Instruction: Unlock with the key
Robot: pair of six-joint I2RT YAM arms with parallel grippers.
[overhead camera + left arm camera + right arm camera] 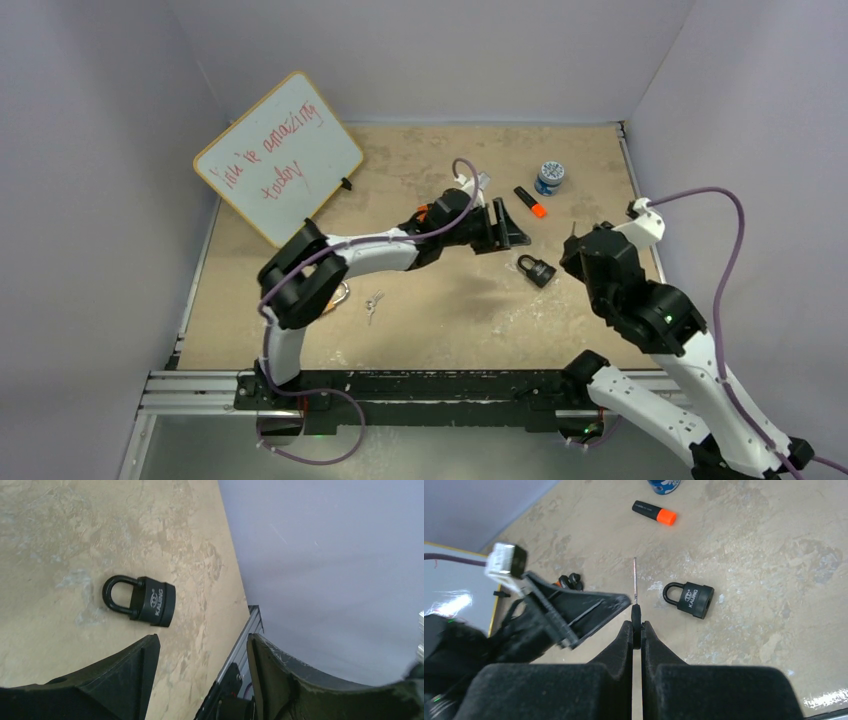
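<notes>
A black padlock [537, 269] lies flat on the table with its shackle closed; it also shows in the left wrist view [145, 600] and the right wrist view [691, 599]. My right gripper [636, 627] is shut on the black head of a key [635, 587], whose thin blade points forward, to the right of the padlock. In the top view this gripper [578, 250] hovers just right of the padlock. My left gripper [510, 228] is open and empty, just behind and to the left of the padlock, with its jaws wide apart [202, 645].
A whiteboard [278, 155] leans at the back left. An orange-capped marker [530, 202] and a small blue-and-white jar [550, 177] lie behind the padlock. A small metal piece [374, 303] lies near the left arm. The table's right rail [640, 190] is close by.
</notes>
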